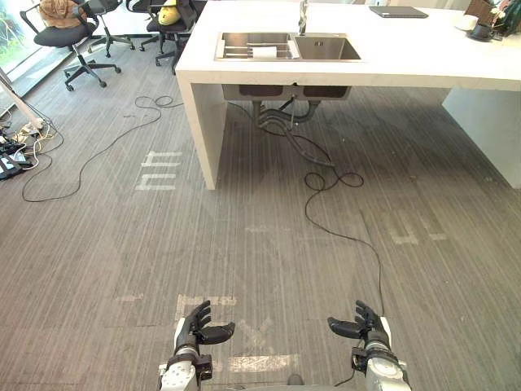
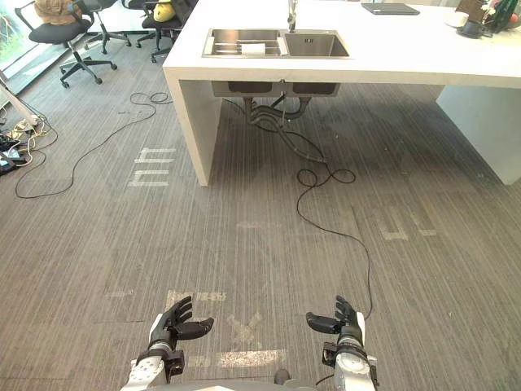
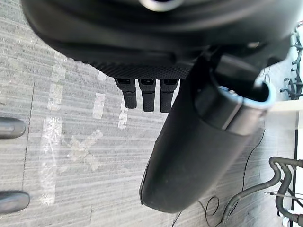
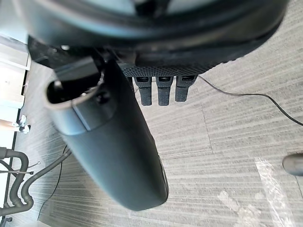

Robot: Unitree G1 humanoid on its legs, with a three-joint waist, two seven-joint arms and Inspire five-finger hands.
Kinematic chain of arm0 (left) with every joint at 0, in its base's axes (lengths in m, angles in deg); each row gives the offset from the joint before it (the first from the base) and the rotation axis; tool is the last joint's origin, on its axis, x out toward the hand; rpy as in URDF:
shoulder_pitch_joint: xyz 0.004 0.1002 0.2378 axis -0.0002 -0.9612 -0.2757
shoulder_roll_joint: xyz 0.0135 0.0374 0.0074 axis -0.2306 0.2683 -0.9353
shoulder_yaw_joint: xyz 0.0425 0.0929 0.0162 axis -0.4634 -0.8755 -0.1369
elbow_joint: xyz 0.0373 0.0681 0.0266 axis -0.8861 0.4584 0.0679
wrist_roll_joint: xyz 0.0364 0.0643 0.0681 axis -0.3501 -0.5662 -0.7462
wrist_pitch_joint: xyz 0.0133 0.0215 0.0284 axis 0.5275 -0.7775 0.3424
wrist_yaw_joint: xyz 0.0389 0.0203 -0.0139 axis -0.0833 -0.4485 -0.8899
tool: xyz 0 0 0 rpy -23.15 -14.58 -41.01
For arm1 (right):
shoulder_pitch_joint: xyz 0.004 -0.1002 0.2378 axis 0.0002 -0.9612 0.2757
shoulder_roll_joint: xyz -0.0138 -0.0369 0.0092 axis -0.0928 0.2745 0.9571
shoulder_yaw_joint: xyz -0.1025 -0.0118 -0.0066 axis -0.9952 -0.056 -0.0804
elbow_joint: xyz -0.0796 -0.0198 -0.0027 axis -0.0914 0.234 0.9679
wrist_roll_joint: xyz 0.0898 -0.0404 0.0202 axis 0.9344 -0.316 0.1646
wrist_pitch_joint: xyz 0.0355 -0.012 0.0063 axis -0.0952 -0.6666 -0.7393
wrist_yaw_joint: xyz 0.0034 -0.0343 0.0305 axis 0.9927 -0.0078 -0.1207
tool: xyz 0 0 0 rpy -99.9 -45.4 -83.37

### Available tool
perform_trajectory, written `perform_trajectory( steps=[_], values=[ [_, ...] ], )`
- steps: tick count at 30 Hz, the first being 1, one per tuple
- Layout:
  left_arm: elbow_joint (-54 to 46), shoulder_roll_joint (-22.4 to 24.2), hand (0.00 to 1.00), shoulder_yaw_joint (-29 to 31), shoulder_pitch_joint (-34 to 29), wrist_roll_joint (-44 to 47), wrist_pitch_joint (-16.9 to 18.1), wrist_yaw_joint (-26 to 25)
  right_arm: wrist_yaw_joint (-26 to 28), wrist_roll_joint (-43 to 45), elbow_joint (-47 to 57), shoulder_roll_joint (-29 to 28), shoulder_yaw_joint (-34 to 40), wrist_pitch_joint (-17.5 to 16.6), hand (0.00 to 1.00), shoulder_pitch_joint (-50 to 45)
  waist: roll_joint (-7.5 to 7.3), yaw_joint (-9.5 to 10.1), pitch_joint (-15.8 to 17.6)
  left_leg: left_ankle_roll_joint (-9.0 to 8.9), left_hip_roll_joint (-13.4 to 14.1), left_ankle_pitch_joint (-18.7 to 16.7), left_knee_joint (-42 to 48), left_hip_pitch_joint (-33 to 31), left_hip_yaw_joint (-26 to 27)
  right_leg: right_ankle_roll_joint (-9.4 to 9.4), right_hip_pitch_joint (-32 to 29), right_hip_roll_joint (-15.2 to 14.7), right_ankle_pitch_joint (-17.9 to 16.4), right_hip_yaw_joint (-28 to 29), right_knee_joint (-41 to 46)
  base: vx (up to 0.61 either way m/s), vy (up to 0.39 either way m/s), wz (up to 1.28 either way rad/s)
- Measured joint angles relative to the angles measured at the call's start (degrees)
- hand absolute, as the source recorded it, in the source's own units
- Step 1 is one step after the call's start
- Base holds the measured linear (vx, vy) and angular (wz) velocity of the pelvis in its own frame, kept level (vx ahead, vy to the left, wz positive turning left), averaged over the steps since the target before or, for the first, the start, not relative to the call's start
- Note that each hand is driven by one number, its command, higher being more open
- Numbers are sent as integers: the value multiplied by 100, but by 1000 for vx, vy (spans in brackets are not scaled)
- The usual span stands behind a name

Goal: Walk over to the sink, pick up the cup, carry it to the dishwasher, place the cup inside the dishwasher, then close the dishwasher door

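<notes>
Nearest, well short of the sink [image 1: 326, 47]: left hand [image 1: 198, 326] and right hand [image 1: 364, 326] low over grey floor [image 1: 244, 244], fingers spread wide, holding nothing. Farther off, in a white counter [image 1: 407, 61], that sink, with a small white thing [image 1: 264, 51] in its left basin, too small to tell if the cup. Past the sink's left side, black office chairs [image 1: 77, 37].

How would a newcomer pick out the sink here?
A long white counter runs across the far side of the floor. Near its left end sits the sink, two steel basins sunk into the top, pipes hanging below; everything else on the counter lies on its surface.
</notes>
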Motion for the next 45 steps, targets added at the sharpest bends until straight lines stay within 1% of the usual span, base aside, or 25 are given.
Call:
perform_trajectory(
  steps=[3,5,10,19,37,39,41,43,45],
  values=[
    [0,-7,90,150,-26,2,0,-78,-5,2,66,33,4,0,90,-3,0,-1,0,24,-2,15,-6,-4,0,-35,6,1,43,6,-48,-39,-7,-3],
    [0,-6,90,243,-50,4,0,-89,-6,2,149,48,6,0,90,-9,0,-2,0,80,-3,53,-44,-3,0,-47,25,8,98,4,-123,-40,-11,0],
    [1,-7,90,243,-127,3,-4,-85,-6,7,177,58,11,1,90,-8,-4,-5,-2,118,-4,83,-85,-3,0,-53,48,13,153,1,-204,-23,-6,0],
    [-11,0,90,243,-155,3,-9,-81,-45,71,178,52,228,1,90,-4,-15,-2,-8,124,-14,110,-186,2,-11,-37,53,10,165,-27,-290,0,0,0],
    [-499,29,90,238,-206,100,-38,-76,-75,137,426,-22,236,9,90,16,-57,2,15,123,-14,106,-218,-165,8,-34,-123,12,160,-51,-314,0,0,0],
    [-697,31,90,238,-270,120,-58,-73,-99,158,452,-47,251,14,90,16,-60,6,18,123,-12,81,-177,-206,25,-26,-163,12,152,-34,-292,-3,3,-4],
    [-901,31,90,241,-310,124,-56,-72,-146,292,549,-63,272,15,90,55,-52,23,30,147,-3,-17,13,-365,100,-22,-318,12,110,41,-160,-10,19,-18],
    [-990,33,90,244,-323,130,-57,-73,-172,298,615,-62,285,16,90,107,-38,23,53,184,5,-165,257,-506,162,-27,-486,9,-24,107,87,-3,22,-18],
    [-1108,44,90,241,-330,132,-56,-70,-181,298,616,-61,358,16,90,142,-36,22,76,231,11,-346,535,-639,204,-16,-750,-5,-318,147,622,0,28,-11]
  ],
)
